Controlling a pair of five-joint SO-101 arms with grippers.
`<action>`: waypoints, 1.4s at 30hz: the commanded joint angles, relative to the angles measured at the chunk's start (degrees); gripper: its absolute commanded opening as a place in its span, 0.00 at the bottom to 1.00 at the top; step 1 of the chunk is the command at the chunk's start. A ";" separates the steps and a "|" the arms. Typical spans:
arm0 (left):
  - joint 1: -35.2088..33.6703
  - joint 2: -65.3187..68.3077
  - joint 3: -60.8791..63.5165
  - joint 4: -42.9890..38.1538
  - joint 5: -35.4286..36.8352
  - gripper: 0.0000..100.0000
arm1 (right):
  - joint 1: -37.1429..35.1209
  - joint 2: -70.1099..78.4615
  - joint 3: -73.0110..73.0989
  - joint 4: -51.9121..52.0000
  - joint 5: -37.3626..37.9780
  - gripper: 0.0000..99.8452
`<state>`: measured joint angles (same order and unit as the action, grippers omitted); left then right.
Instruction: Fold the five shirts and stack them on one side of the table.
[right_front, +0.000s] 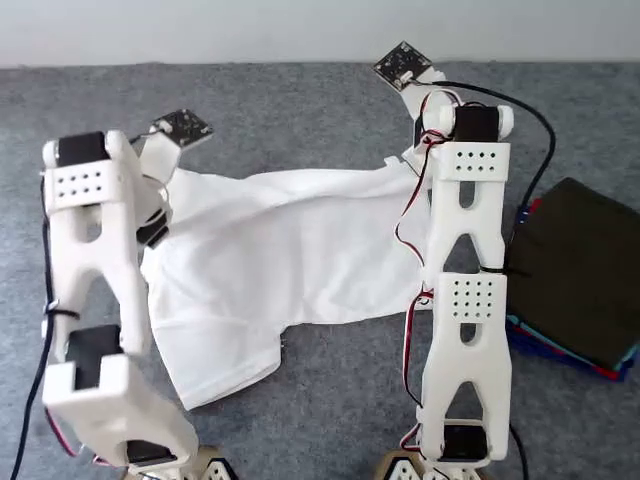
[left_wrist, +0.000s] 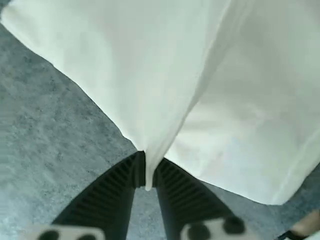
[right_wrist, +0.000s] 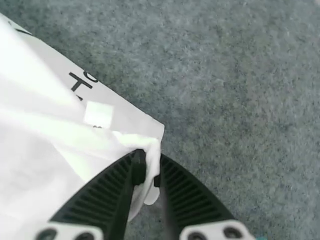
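1. The left gripper (left_wrist: 146, 172) pinches a fold of the white shirt (left_wrist: 165, 75), which spreads away ahead of it.
2. The right gripper (right_wrist: 148, 172) pinches the shirt's opposite edge.
3. The folded shirts (right_front: 575, 270), apparently several, lie stacked off the right gripper's outer side.

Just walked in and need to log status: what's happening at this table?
Both arms hold a white shirt spread on the table: the left gripper pinches one edge, the right gripper a corner by the label. A stack of folded shirts sits at the table's side.
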<state>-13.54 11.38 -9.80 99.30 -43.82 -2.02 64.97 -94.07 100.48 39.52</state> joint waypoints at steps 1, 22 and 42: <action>-0.62 -6.95 3.47 1.23 0.18 0.02 | 1.10 -5.41 0.62 2.77 0.62 0.01; -0.62 -28.48 35.30 1.23 0.26 0.02 | -0.13 -36.88 56.97 1.89 -5.98 0.01; -0.53 -31.56 50.51 1.32 -4.48 0.02 | 0.57 -32.57 60.92 0.57 -1.85 0.03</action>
<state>-13.80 -19.03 40.75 99.30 -47.43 -2.11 33.14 -32.97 99.87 37.05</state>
